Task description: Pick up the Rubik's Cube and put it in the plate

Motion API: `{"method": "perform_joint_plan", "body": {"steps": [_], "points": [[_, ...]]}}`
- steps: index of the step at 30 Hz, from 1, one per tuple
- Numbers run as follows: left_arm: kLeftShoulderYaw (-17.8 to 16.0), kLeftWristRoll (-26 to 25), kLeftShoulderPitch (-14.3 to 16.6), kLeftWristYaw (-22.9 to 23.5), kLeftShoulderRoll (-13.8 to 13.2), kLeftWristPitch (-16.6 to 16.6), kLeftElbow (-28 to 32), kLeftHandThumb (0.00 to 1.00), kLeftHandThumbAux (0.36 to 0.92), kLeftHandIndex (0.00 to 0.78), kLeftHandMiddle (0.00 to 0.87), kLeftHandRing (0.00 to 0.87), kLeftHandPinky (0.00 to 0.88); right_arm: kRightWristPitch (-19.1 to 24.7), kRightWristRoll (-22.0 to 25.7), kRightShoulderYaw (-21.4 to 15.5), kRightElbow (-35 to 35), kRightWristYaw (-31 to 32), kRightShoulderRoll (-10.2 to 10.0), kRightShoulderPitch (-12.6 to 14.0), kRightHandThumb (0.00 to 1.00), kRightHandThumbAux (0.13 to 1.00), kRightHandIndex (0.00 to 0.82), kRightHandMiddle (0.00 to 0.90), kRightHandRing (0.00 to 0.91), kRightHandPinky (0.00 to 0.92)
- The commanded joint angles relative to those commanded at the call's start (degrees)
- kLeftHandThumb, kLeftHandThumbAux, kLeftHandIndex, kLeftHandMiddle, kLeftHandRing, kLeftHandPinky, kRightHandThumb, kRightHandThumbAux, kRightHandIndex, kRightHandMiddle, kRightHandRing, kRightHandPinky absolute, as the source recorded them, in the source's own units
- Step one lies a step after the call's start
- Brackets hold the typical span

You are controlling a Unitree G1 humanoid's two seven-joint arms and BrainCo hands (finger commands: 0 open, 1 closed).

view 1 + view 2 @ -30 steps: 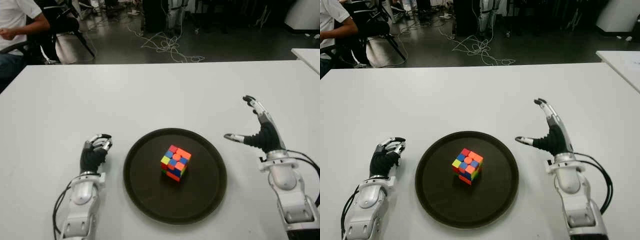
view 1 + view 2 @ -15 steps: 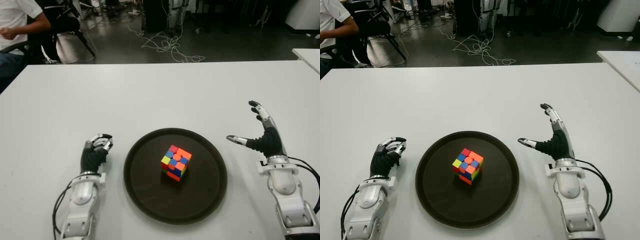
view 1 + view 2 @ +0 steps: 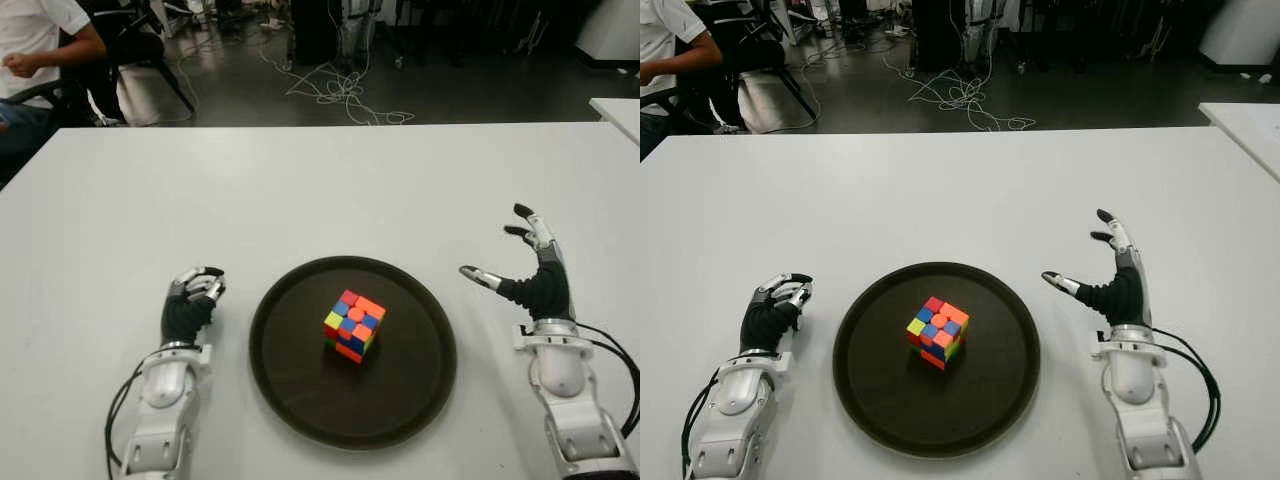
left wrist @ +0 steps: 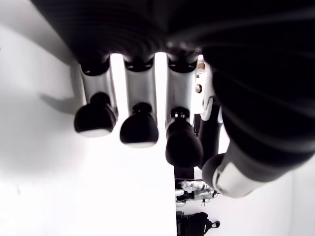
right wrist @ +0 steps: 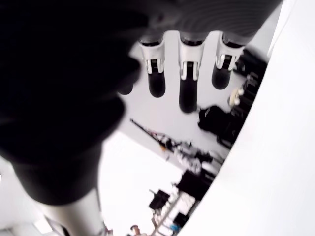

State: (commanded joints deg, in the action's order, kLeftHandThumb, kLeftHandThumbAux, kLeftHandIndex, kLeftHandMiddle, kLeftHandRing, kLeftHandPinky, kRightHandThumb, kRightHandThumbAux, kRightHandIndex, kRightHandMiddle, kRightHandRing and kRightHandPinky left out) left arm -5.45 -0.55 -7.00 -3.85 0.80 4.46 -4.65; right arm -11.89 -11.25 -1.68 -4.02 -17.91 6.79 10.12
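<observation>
The Rubik's Cube (image 3: 354,325) sits in the middle of the round dark plate (image 3: 300,390) on the white table (image 3: 300,190), turned corner-on to me. My right hand (image 3: 515,270) hovers just right of the plate, fingers spread and thumb pointing toward the plate rim, holding nothing. My left hand (image 3: 192,297) shows left of the plate with its fingers curled and empty. The left wrist view shows curled fingertips (image 4: 139,129) over bare table; the right wrist view shows extended fingers (image 5: 188,83).
A person (image 3: 40,40) sits on a chair beyond the table's far left corner. Cables (image 3: 340,90) lie on the dark floor behind the table. Another white table's corner (image 3: 620,110) shows at the right edge.
My right hand has drawn back toward me and slightly rightward, away from the plate, its fingers still spread. The cube, plate and left hand have not moved.
</observation>
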Motion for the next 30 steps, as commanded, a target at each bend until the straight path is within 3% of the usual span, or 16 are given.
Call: {"method": "perform_joint_plan", "body": {"steps": [5,12,17,25,30], "points": [[0.1,0.2,-0.2,-0.2,0.1,0.1,0.4,0.71,0.704,0.444,0.82,0.825,0.817,-1.4,2.3,0.3,-1.7,-0.6,-0.7,-0.5,0.015,0.82,0.413,0.461,0.456,0.426],[0.0,0.0,-0.3,-0.3,0.4,1.0,1.0,0.709,0.704,0.444,0.823,0.827,0.818,0.9,6.7,1.0,-0.8,0.5,-1.3,0.7,0.103,0.831,0.51,0.549,0.559,0.568],[0.0,-0.1,-0.5,-0.2,0.3,1.7,1.6,0.709,0.704,0.444,0.823,0.826,0.816,1.8,8.8,1.3,-1.0,0.9,-1.3,1.3,0.131,0.847,0.582,0.68,0.689,0.701],[-0.4,-0.1,-0.2,-0.4,0.3,1.9,0.9,0.708,0.704,0.444,0.82,0.825,0.814,3.9,11.4,1.7,-1.1,-0.3,-2.9,2.3,0.07,0.856,0.68,0.798,0.8,0.802],[-0.4,-0.1,-0.1,-0.5,0.4,1.7,0.8,0.709,0.705,0.444,0.816,0.82,0.808,4.3,12.1,2.0,-1.2,-1.3,-3.2,2.4,0.095,0.854,0.716,0.823,0.825,0.827]]}}
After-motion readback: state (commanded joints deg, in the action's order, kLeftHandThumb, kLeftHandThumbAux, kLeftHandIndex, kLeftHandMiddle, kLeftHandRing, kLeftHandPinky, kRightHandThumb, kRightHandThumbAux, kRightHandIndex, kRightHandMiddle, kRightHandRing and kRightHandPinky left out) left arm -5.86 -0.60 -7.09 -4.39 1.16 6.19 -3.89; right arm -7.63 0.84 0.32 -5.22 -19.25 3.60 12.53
